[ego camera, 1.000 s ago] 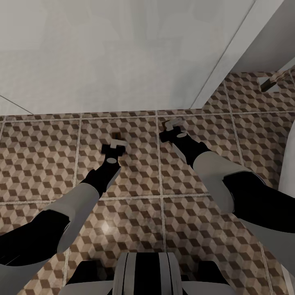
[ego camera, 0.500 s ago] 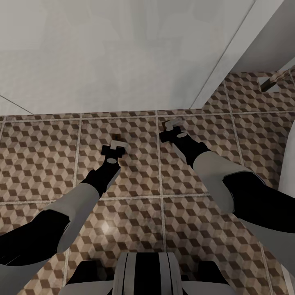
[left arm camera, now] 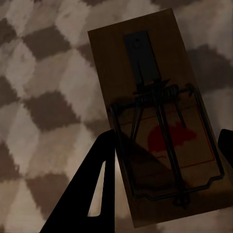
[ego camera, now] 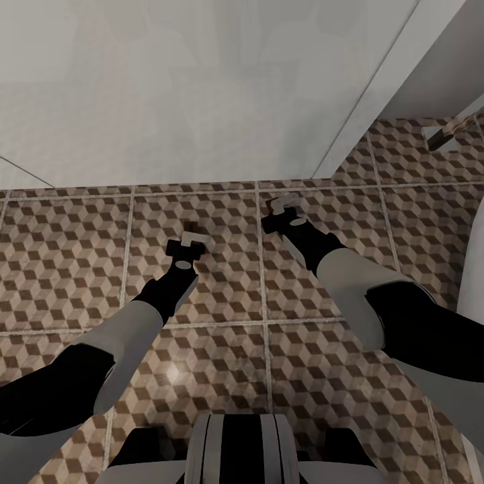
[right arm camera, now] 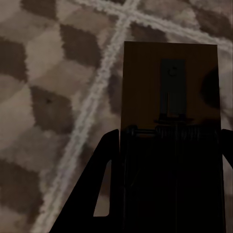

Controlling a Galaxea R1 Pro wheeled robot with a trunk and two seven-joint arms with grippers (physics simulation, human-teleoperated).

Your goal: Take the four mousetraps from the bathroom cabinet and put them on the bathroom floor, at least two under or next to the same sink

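Both arms reach down to the cube-patterned bathroom floor (ego camera: 67,255). My left gripper (ego camera: 189,235) is shut on a brown mousetrap (ego camera: 191,226) just above a tile. In the left wrist view the mousetrap (left arm camera: 155,116) sits skewed between the dark fingers (left arm camera: 92,194) of the left gripper (left arm camera: 167,141), its wire spring and red mouse print showing. My right gripper (ego camera: 284,206) is shut on another mousetrap (right arm camera: 170,92), which lies shadowed and straight between the right gripper (right arm camera: 170,133) fingers, beside a pale grout line (right arm camera: 97,102).
A wide white surface (ego camera: 202,87) rises just beyond both grippers. A white vertical trim (ego camera: 376,87) runs up at the right. A small pale fitting (ego camera: 440,138) stands on the tiles at far right, and a white curved body (ego camera: 474,269) borders the right edge.
My left gripper has eased slightly down and back toward me with its mousetrap, which now shows less past the fingers. The right arm has not moved.
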